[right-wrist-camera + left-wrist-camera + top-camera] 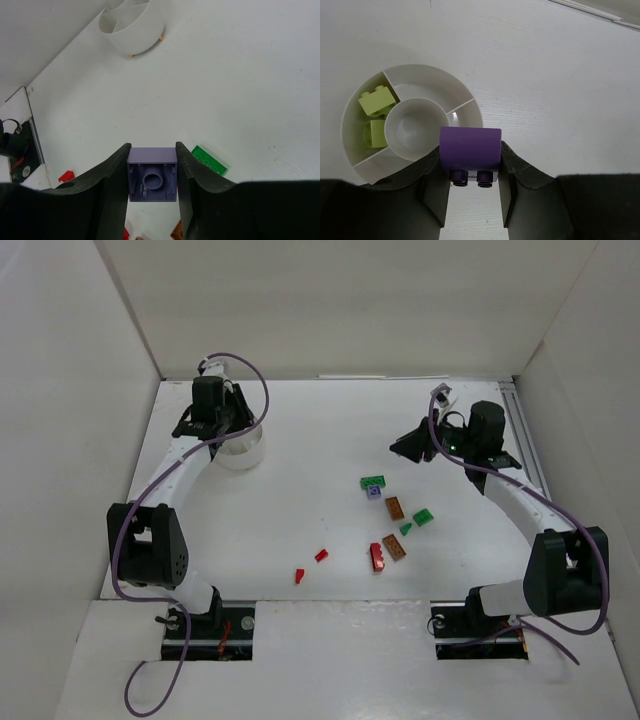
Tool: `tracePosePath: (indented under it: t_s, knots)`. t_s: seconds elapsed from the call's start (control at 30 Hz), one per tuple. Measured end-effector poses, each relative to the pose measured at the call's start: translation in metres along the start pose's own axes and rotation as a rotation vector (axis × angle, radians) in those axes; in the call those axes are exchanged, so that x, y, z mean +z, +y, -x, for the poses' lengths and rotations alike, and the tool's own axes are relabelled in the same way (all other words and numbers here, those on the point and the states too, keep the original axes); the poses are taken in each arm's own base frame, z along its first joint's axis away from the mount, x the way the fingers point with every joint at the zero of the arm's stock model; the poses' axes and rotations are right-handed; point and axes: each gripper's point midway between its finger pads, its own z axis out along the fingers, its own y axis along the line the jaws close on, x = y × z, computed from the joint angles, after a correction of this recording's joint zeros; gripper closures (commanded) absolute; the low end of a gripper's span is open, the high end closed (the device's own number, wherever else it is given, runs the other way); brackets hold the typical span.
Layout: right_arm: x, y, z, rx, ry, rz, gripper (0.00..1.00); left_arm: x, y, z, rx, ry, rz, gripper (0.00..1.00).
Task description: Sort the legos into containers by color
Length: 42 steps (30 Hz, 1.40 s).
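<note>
My left gripper [470, 152] is shut on a purple lego [470, 145], studs facing the camera, held over the near right rim of the white divided cup [351, 152]. Two yellow-green legos [376, 99] lie in the cup's left compartment. In the top view the left gripper [225, 435] hangs over the cup [243, 453] at the back left. My right gripper [152, 160] is shut on a greyish-purple lego [152, 175], hollow underside toward the camera, raised above the table at the back right [405, 448]. A green lego [210, 160] lies on the table to its left.
Loose legos lie mid-right on the table: green [373, 481], purple [374, 492], brown [394, 507], green [423, 517], brown [394, 548], red [377, 557], and small red ones [321, 554] [299, 575]. White walls enclose the table. The cup [132, 25] is far from the right gripper.
</note>
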Motion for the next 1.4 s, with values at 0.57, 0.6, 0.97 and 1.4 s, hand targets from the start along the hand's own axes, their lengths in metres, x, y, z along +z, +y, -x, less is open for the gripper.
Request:
tracePosePath:
  t_s: [0.57,0.6,0.97,1.4]
  knots:
    - [-0.002,-0.003,-0.004,0.003,0.012,-0.01,0.77,0.035,0.006,-0.032,0.038,0.077,0.046,0.97]
    - [-0.002,-0.003,-0.004,0.004,0.012,-0.01,0.77,0.035,0.005,-0.032,0.045,0.075,0.054,0.95]
    - [-0.005,-0.007,-0.004,0.012,0.012,-0.02,0.77,0.035,0.008,-0.024,0.065,0.038,0.114,0.84]
    - [-0.005,-0.007,-0.004,0.013,0.013,-0.021,0.77,0.031,0.011,-0.016,0.112,-0.037,0.261,0.83]
